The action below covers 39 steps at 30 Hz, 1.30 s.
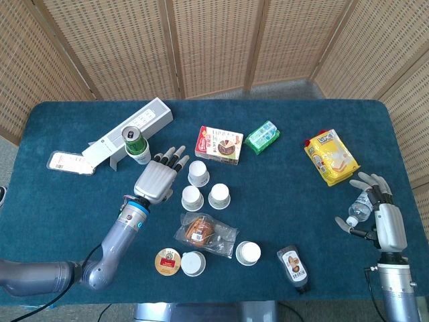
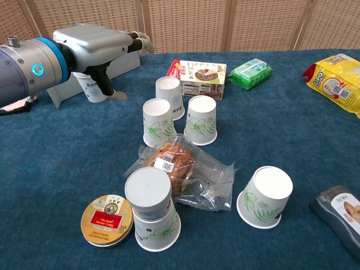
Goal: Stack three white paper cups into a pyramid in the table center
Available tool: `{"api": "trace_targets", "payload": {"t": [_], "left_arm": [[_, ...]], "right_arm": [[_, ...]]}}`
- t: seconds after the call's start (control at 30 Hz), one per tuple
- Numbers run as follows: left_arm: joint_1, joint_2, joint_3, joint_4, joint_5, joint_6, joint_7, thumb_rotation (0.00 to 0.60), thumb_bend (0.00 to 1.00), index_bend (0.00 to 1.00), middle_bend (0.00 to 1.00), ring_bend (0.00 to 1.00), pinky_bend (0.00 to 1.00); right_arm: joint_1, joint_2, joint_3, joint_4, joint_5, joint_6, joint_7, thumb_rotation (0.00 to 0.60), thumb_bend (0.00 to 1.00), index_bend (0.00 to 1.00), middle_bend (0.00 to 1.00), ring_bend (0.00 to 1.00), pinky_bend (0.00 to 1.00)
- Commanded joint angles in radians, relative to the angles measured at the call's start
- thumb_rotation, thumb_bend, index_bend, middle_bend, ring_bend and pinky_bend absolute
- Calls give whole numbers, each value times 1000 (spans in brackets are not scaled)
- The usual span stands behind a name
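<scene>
Three upside-down white cups [image 1: 200,186] sit clustered mid-bench, two side by side w/ a third [image 1: 198,172] just behind, toward the far edge. Left hand [image 1: 156,180] hovers beside them, fingers [image 1: 171,157] straight and apart, holding nothing. Right hand [image 1: 384,216] grips a water bottle [image 1: 360,206] near the right edge. Imo grab that back cup by its sides, lift clear, then set it centered across both rims w/o nudging them.

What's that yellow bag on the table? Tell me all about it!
The yellow bag is a shiny plastic snack packet with red and blue print and a white label. It looks sealed and puffy, and lies flat on the blue table, near the far right side. Nothing touches it; the right hand is nearer the camera.
</scene>
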Motion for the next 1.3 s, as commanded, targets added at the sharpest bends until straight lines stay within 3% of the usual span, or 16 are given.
{"api": "trace_targets", "payload": {"t": [0.03, 0.23, 0.73, 1.3], "left_arm": [[-22, 13, 28, 37, 51, -17, 23, 600, 313, 26, 0, 0, 197], [-36, 10, 48, 105, 97, -37, 7, 600, 284, 0, 0, 0, 156], [-103, -80, 5, 204, -4, -80, 33, 600, 284, 0, 0, 0, 149], [-178, -163, -8, 317, -114, -136, 58, 600, 285, 1, 0, 0, 156]], "right_arm": [[0, 0, 0, 0, 1, 0, 1, 600, 30, 240, 162, 0, 0], [1, 0, 0, -3, 0, -1, 1, 600, 30, 240, 163, 0, 0], [3, -1, 0, 0, 6, -9, -1, 600, 30, 240, 164, 0, 0], [3, 0, 6, -3, 14, -9, 0, 600, 30, 240, 165, 0, 0]]}}
